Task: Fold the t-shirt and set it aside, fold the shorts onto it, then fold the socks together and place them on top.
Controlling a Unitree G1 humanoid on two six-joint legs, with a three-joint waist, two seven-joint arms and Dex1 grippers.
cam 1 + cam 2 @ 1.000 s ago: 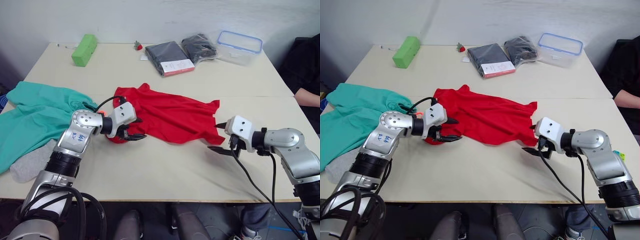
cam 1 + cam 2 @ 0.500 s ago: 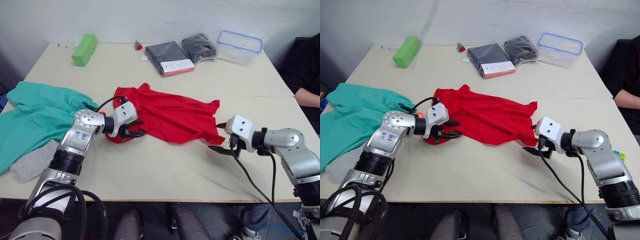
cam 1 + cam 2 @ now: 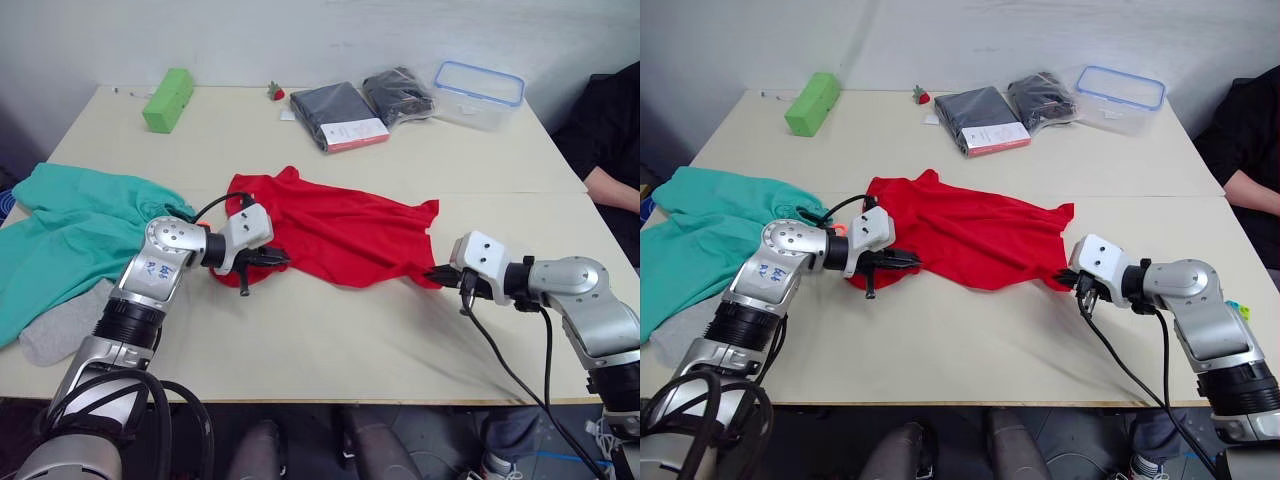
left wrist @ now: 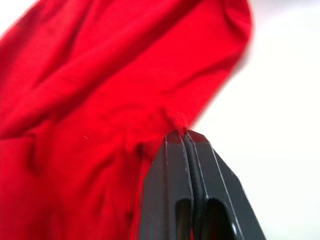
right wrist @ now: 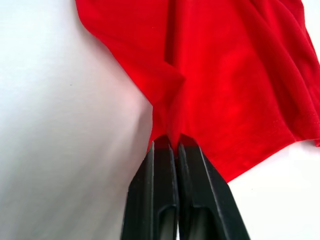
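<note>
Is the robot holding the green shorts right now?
No, both the left gripper and the right gripper are pinched shut on the red t-shirt; the shorts lie untouched.

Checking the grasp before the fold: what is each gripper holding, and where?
Both pinch the t-shirt: left gripper and right gripper at opposite near edges.

Bright, even overhead light, soft shadows under the arms; blurred, washed-out left wrist view.

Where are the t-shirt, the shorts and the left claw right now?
t-shirt (image 3: 340, 235), left eye view, middle of the red cloth.
shorts (image 3: 70, 225), left eye view, broad teal leg panel.
left claw (image 4: 184, 136), left wrist view, tips shut on the t-shirt's edge.
</note>
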